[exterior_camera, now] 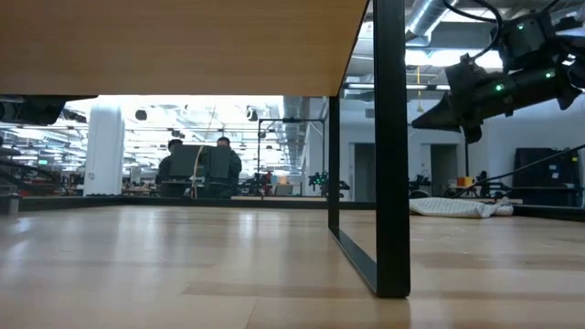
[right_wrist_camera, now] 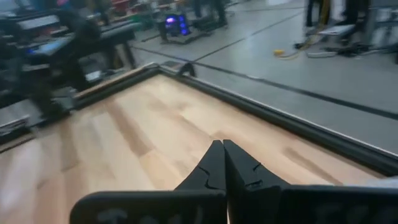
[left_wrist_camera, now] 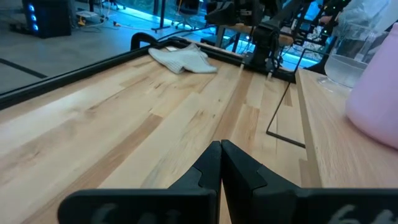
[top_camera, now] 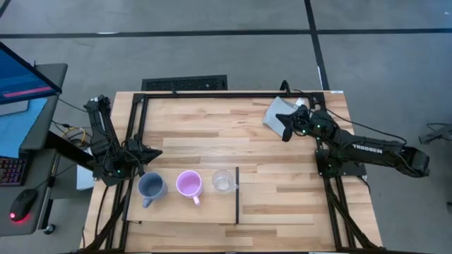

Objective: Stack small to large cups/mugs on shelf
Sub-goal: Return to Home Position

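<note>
From above, I see all three vessels in a row on the shelf [top_camera: 282, 204], left of its black strip [top_camera: 236, 194]. The clear cup [top_camera: 223, 181] sits nearest the strip, the pink mug [top_camera: 188, 184] next, and the blue-grey mug [top_camera: 151, 187] at the left end. They run in size order with gaps between, so I judge the placing done. The left gripper [top_camera: 150, 152] hovers just beyond the blue-grey mug. The right gripper [top_camera: 284, 132] hangs far right, beside the grey cloth [top_camera: 277, 113], well apart from the cups. At table level, the right gripper sits high, clear of the black frame post [exterior_camera: 391, 146]. My left wrist view shows its fingers pinched together on nothing, with the pink mug close by, so any sideways swing risks a knock. The right wrist view shows that tool clenched and empty too, with bare tabletop [right_wrist_camera: 124, 143] ahead up to the frame rail [right_wrist_camera: 280, 118].
</note>
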You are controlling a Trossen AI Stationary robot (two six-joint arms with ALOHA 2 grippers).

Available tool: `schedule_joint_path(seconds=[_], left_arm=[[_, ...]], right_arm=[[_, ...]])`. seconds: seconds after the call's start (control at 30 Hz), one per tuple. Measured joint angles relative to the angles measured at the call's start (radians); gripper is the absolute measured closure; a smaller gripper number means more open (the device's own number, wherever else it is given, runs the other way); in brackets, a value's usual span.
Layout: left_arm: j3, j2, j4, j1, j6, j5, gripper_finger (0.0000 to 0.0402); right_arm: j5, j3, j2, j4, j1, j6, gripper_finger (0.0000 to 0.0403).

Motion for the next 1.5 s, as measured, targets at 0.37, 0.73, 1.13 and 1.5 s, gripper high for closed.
schedule_joint_path(seconds=[0.37, 0.73, 1.13, 1.5], left_arm=[[0.001, 0.0, 0.001, 0.0, 0.004, -0.004, 0.0402], [0.003, 0.0, -0.007, 0.0, -0.005, 0.076, 0.0402], [0.003, 0.0, -0.005, 0.0, 0.0, 0.079, 0.0401], [0.003, 0.0, -0.003, 0.0, 0.0, 0.079, 0.0401]], right_arm=[[0.02, -0.154, 0.0, 0.269, -0.031, 0.054, 0.0398], [0.036, -0.155, 0.0, 0.159, -0.033, 0.045, 0.0373], [0.036, -0.155, 0.0, 0.14, -0.032, 0.045, 0.0375], [0.036, -0.155, 0.0, 0.14, -0.032, 0.045, 0.0371]])
